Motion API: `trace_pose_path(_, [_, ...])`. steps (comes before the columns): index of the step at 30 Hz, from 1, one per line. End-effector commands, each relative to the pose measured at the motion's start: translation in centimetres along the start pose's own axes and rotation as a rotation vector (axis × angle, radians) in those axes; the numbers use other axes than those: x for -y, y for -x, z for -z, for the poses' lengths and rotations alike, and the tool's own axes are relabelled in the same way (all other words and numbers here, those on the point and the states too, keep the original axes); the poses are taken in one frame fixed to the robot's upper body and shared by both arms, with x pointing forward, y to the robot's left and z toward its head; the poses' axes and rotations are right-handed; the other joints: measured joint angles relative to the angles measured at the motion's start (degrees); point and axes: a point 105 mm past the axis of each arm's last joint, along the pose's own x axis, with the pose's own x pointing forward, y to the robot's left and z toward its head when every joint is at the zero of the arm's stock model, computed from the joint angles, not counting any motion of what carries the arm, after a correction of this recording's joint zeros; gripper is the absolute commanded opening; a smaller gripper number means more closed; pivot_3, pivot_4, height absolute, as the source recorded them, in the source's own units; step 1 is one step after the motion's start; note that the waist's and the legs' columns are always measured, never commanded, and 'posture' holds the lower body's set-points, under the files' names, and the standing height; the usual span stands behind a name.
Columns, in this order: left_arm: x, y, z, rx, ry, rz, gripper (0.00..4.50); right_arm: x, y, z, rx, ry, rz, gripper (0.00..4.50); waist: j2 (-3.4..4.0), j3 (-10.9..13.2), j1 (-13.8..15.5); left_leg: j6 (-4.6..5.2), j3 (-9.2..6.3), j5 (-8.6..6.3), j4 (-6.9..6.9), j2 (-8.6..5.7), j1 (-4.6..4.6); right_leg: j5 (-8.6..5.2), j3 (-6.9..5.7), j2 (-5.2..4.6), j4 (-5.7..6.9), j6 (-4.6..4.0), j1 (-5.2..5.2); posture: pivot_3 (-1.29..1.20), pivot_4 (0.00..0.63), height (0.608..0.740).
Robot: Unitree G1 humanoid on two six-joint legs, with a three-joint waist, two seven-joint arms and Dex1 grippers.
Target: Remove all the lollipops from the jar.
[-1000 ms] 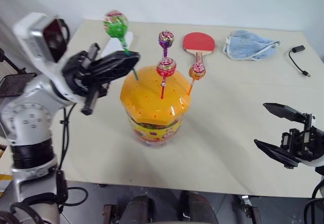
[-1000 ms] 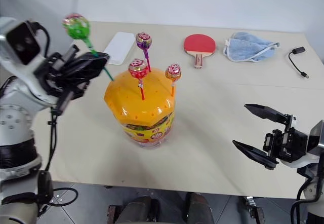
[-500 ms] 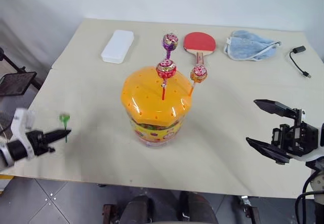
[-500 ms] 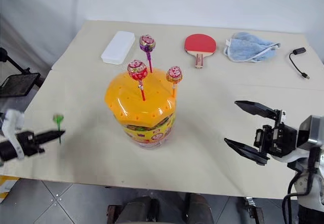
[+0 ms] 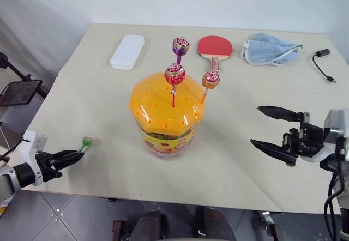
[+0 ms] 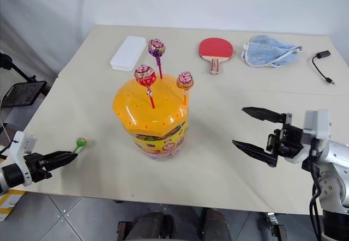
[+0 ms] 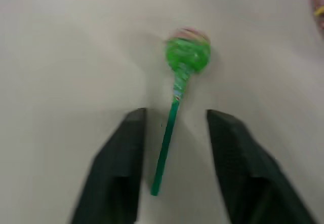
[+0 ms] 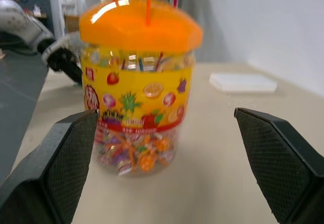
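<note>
Three lollipops stand in the jar (image 5: 165,113), their sticks pushed through holes in its domed orange lid: a red lollipop (image 5: 175,74) in the middle, an orange lollipop (image 5: 210,79) beside it and a purple lollipop (image 5: 180,46) behind. The green lollipop (image 7: 187,57) lies on the table (image 5: 109,104) near its left front edge, between the parted fingers of the left gripper (image 7: 174,120), which touch nothing. The right gripper (image 5: 275,127) is spread wide, empty, level with the jar. These candies look feather-light, with thin, stiff sticks; I'd pinch the stick just under the head and draw straight up, since the glossy wrapper looks slippery.
</note>
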Motion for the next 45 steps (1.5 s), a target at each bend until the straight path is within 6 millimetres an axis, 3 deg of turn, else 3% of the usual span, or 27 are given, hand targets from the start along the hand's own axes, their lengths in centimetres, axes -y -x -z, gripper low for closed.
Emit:
trace_pose_path(1, [0.0, 2.7, -1.9, 0.15, -0.228, 0.058, 2.96, -0.6, -1.4, -2.5, 0.069, 0.023, -0.044, 4.5, -0.02, 0.0, -0.43, -0.01, 0.03, -0.01, 0.0, 0.01, -0.04, -0.02, 0.0, 0.01, -0.02, -0.03, -0.07, 0.0, 0.15, 0.74])
trace_pose_path(5, [0.8, 4.5, -4.3, 0.326, -0.352, 0.122, 2.96, -1.1, -3.0, -3.8, 0.129, 0.009, -0.11, 4.5, -0.05, 0.01, -1.1, 0.03, 0.04, 0.02, 0.01, 0.06, -0.25, -0.04, -0.03, 0.01, -0.08, -0.07, -0.3, 0.0, 0.15, 0.74])
trace_pose_path(8, [4.2, 5.1, -9.2, 0.598, -0.517, 0.214, 2.96, -0.6, -4.6, -4.9, 0.194, 0.004, -0.12, 4.5, -0.12, 0.02, -0.84, 0.09, 0.0, 0.05, 0.07, 0.06, -0.3, -0.04, -0.05, -0.01, -0.06, -0.07, -0.29, 0.0, 0.15, 0.74])
trace_pose_path(11, [8.5, 4.8, -11.8, 0.72, -0.493, 0.423, 2.96, 0.1, -6.2, -5.3, 0.221, 0.004, -0.141, 4.5, -0.24, 0.01, -0.84, 0.11, -0.01, 0.06, 0.17, 0.05, -0.32, -0.01, -0.05, -0.07, 0.08, -0.03, -0.25, 0.0, 0.15, 0.74])
trace_pose_path(16, [13.3, 3.8, -13.5, 0.729, -0.444, 0.662, 2.96, -0.2, -9.4, -6.0, 0.271, -0.049, -0.231, 4.5, -0.26, 0.0, -1.57, 0.16, -0.04, 0.09, 0.16, 0.05, -0.29, 0.0, -0.06, 0.06, 0.19, -0.03, -0.24, 0.0, 0.15, 0.74])
trace_pose_path(22, [14.2, 2.9, -13.4, 0.691, -0.452, 0.709, 2.96, -1.1, -11.7, -6.1, 0.247, -0.087, -0.307, 4.5, -0.27, 0.0, -1.59, 0.18, 0.02, 0.1, 0.26, 0.06, -0.34, -0.01, -0.15, 0.33, 0.24, -0.03, -0.24, 0.0, 0.15, 0.74])
trace_pose_path(26, [14.0, 2.5, -12.9, 0.667, -0.462, 0.704, 2.99, -1.3, -12.7, -5.8, 0.216, -0.092, -0.317, 3.57, -0.27, 0.0, -1.34, 0.18, 0.03, 0.1, 0.35, 0.05, -0.34, -0.01, -0.14, 0.38, 0.31, -0.03, -0.23, 0.0, 0.15, 0.74])
trace_pose_path(32, [14.0, 2.4, -12.9, 0.681, -0.484, 0.69, 2.99, -0.9, -13.1, -5.5, 0.21, -0.087, -0.297, 1.46, -0.28, 0.0, -1.26, 0.18, 0.01, 0.1, 0.35, 0.01, -0.35, -0.01, -0.15, 0.4, 0.33, -0.03, -0.23, 0.0, 0.15, 0.74])
trace_pose_path(36, [14.2, 2.5, -12.9, 0.69, -0.493, 0.692, 2.99, -0.2, -12.2, -6.8, 0.305, -0.099, -0.298, 0.09, -0.28, 0.0, -1.27, 0.18, 0.01, 0.1, 0.35, 0.01, -0.35, -0.01, -0.16, 0.44, 0.33, -0.03, -0.23, 0.0, 0.15, 0.74])
trace_pose_path(40, [14.3, 2.3, -12.9, 0.69, -0.5, 0.703, 2.99, 0.5, -10.5, -8.8, 0.418, -0.116, -0.322, 0.04, -0.28, 0.01, -1.18, 0.19, 0.01, 0.11, 0.35, 0.0, -0.36, -0.01, -0.16, 0.44, 0.33, -0.03, -0.23, 0.0, 0.15, 0.74])
trace_pose_path(42, [14.3, 2.2, -12.9, 0.685, -0.509, 0.714, 2.99, 1.6, -9.5, -10.1, 0.45, -0.138, -0.258, 0.04, -0.28, 0.01, -1.19, 0.19, -0.01, 0.11, 0.36, 0.0, -0.37, -0.01, -0.18, 0.44, 0.33, -0.03, -0.23, 0.0, 0.15, 0.74])
trace_pose_path(45, [14.5, 1.9, -13.0, 0.675, -0.537, 0.724, 2.99, 3.9, -7.5, -10.2, 0.375, -0.145, -0.1, 0.04, -0.29, 0.01, -1.05, 0.19, -0.02, 0.11, 0.35, -0.01, -0.38, -0.01, -0.19, 0.37, 0.34, -0.03, -0.23, 0.0, 0.15, 0.74])
